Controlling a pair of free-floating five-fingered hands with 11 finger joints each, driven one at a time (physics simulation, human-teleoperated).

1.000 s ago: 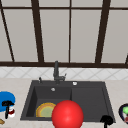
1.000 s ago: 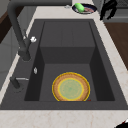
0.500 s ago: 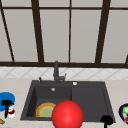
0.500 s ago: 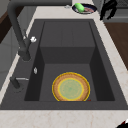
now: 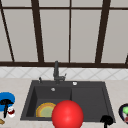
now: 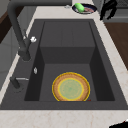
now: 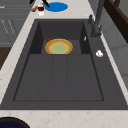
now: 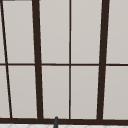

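My left hand (image 5: 5,103) hangs over a blue plate (image 5: 7,98) on the counter left of the sink, fingers relaxed and holding nothing; the right side view shows its fingers (image 7: 45,3) by that blue plate (image 7: 56,6). My right hand (image 5: 107,120) floats at the sink's front right corner, next to a dark bowl (image 5: 124,113). Seen from the left side, the right hand (image 6: 109,9) has loose fingers pointing down beside the dark bowl (image 6: 88,10), which holds a green item (image 6: 79,6). A yellow plate (image 6: 71,87) lies in the sink's deep basin.
A big red ball (image 5: 67,114) covers the sink's front edge in the front view. A small red-and-white jar (image 7: 40,10) and a brown item (image 7: 34,9) lie by the blue plate. The black faucet (image 5: 56,71) stands at the back rim of the sink (image 7: 113,82), a window behind it.
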